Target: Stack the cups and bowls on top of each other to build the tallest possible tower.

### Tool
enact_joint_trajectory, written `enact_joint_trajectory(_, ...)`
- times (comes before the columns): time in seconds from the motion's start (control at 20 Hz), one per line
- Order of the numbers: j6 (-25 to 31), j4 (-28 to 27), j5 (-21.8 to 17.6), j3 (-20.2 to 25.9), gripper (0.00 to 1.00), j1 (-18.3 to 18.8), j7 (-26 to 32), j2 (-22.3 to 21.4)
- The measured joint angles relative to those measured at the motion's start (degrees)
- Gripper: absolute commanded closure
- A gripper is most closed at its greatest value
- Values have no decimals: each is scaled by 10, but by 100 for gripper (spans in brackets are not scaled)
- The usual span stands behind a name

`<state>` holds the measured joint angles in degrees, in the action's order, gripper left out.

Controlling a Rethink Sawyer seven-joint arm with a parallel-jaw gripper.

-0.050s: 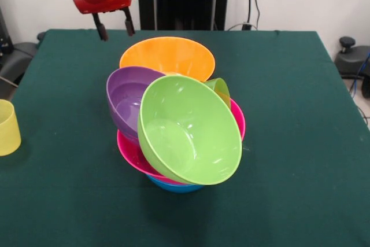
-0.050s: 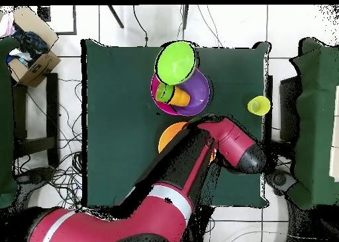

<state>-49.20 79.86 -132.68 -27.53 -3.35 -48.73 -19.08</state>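
Your claw [image 1: 114,29] is hanging empty with its two fingers spread apart, above the left rim of the orange bowl [image 1: 167,56]. The tower [image 1: 179,137] is sitting mid-table: a blue bowl [image 1: 173,187] at the bottom, a pink bowl [image 1: 134,155] on it, and the purple bowl [image 1: 128,98] and lime green bowl [image 1: 188,131] both tilting steeply inside the pink one, mouths turned toward the camera. A green cup [image 1: 221,89] is peeking out behind the lime rim. In the overhead view an orange cup [image 2: 181,95] is lying in the purple bowl. The pale yellow cup [image 1: 8,126] is standing alone at the table's edge, well apart.

You are probably going for the orange bowl, which is resting on the table beside the pile. Grip it by the left rim, lift high enough to clear the tilted rims, and lower it slowly, because the leaning bowls look ready to slide.
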Motion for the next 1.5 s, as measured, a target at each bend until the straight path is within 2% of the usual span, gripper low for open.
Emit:
enact_joint_trajectory(0.5,17,0,2,18,0,28,0,2)
enact_joint_trajectory(1.1,69,0,2,52,0,36,0,2)
enact_joint_trajectory(1.5,73,0,2,79,0,50,0,-2)
